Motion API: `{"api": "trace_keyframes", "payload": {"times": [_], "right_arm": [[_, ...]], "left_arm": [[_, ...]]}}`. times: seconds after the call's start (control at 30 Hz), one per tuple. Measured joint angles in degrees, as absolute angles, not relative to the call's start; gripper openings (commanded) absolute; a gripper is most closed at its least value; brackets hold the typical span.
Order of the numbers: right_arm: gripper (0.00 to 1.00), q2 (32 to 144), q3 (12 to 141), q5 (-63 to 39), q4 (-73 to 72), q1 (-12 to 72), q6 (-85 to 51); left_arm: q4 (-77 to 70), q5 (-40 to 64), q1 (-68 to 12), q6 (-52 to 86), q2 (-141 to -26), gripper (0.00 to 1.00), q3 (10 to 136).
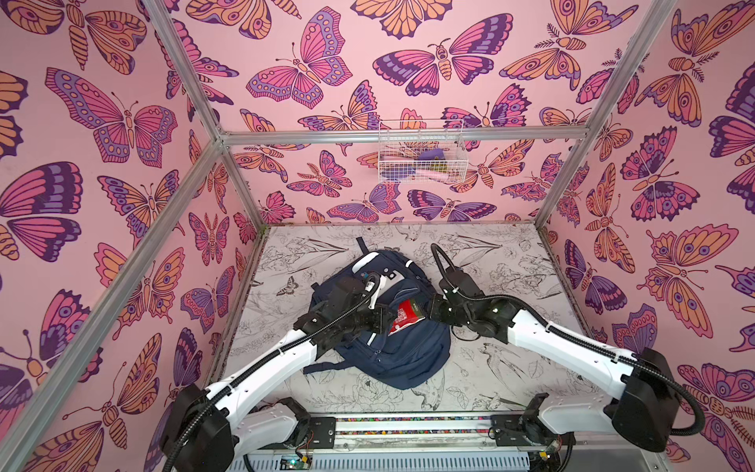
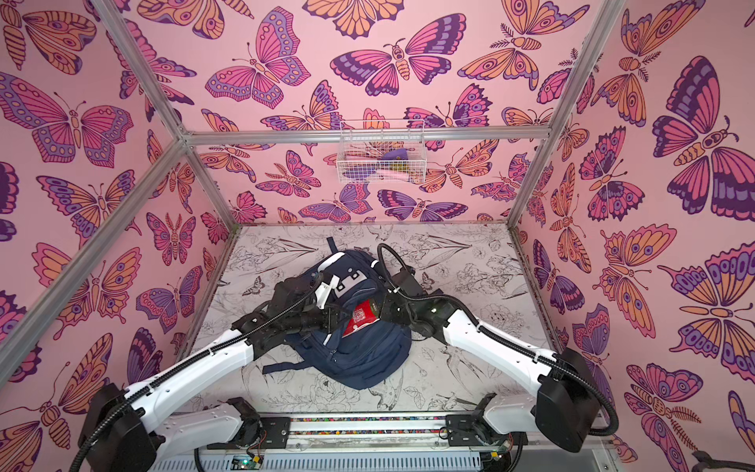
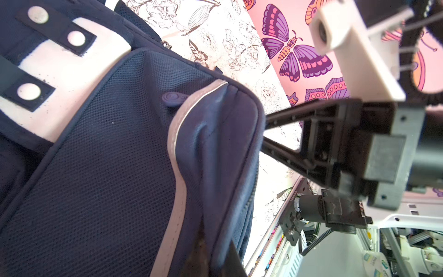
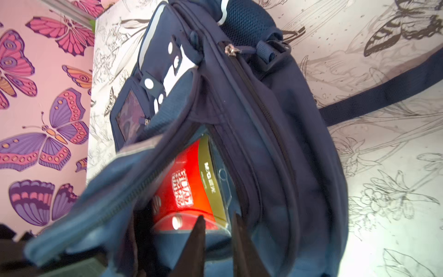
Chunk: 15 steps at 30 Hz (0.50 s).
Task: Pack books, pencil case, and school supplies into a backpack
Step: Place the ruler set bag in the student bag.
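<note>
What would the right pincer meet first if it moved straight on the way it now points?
The red packet in a clear pouch, lying in the open backpack mouth, just ahead of the right pincer. They may already touch; depth is unclear.

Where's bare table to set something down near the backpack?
Widest bare table: far right corner, behind the right arm. A strip lies between backpack and front rail. Crowded at the backpack's opening, where left gripper and right gripper meet over a red packet.

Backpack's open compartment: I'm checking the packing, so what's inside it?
A red packet with an olive edge lies inside the backpack. Anything beneath or deeper is covered by fabric.
</note>
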State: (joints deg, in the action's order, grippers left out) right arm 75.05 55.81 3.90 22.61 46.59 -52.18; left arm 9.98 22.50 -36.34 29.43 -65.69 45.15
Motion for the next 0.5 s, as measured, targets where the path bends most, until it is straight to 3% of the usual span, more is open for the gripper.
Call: {"api": "trace_keyframes", "payload": {"times": [0.27,0.5], "right_arm": [[0.15,79.0,54.8,5.3,22.1,54.6,-52.5],[0.14,86.2,58.3,9.0,23.8,55.2,-52.7]], "left_arm": [[9.8,23.0,-35.9,30.3,-65.7,0.00,45.1],[9.8,23.4,-35.7,30.6,-65.7,0.00,45.1]]}}
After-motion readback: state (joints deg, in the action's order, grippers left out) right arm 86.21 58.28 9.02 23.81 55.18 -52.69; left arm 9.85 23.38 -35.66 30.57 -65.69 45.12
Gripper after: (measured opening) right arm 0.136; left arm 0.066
